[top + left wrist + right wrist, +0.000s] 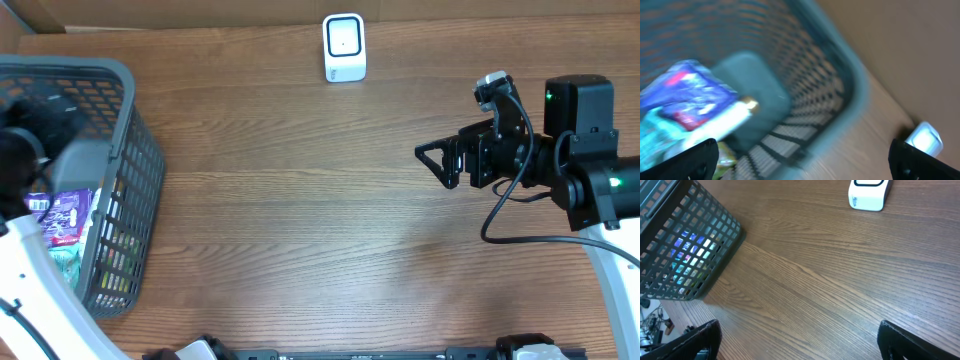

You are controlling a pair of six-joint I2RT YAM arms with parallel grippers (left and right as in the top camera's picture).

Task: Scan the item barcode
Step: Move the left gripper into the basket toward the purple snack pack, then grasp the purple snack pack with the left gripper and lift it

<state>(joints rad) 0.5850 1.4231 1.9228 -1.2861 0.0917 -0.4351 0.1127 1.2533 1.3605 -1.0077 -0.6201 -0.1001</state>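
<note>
Over wooden table (pixel 300 220), right hand (pixel 432 163) hovers wide open, empty; left hand (pixel 805 160) gapes empty above basket (pixel 142 185).

The left gripper (pixel 802 157) is hanging over the rim of a grey mesh basket (pixel 840 75), its jaws standing wide apart. Ahead of the finger at the view's left edge, a blue packet (pixel 687 92) is lying in the basket, touching a white gold-capped tube (pixel 725 120). Just beyond the other finger, a white scanner (pixel 925 139) is sitting on the wooden table (pixel 900 50). Everything is showing blurred.
</note>
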